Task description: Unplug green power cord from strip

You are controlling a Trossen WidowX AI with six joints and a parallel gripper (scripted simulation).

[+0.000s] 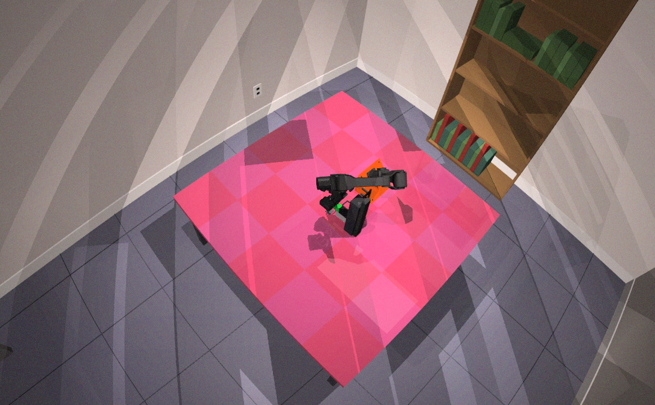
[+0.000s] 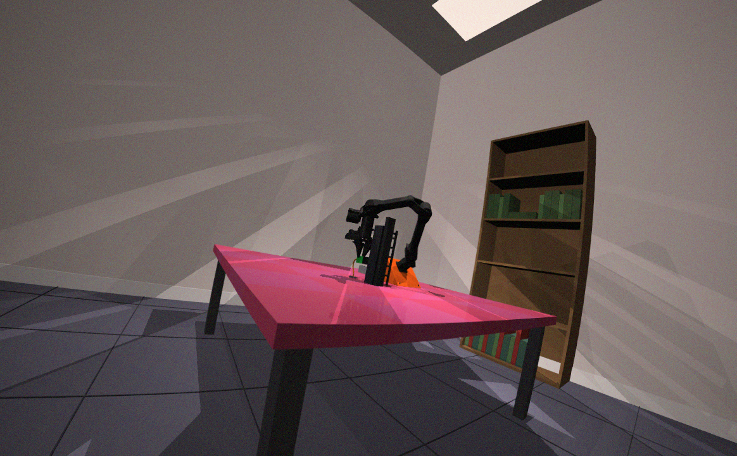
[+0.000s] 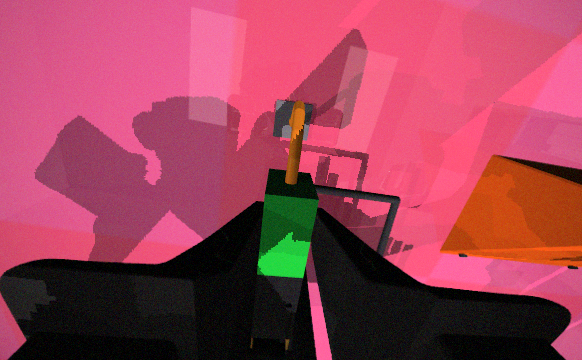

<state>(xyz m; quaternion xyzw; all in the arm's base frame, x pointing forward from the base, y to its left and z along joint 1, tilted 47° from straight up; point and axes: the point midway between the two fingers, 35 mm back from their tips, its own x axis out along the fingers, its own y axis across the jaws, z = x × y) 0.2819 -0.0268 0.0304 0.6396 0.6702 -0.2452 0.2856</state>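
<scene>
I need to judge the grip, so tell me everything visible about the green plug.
The green plug is a boxy, matte block, clamped between the black gripper fingers. An orange cord runs from its far end to a small grey block on the pink table. Two thin prongs show at its near end.

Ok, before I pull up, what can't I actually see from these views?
- Whether the plug's prongs are out of the power strip: the gripper, shut on the plug, blocks the wrist view.
- Plug in the top and exterior views: too small.
- The strip's outlet face: not shown.
</scene>
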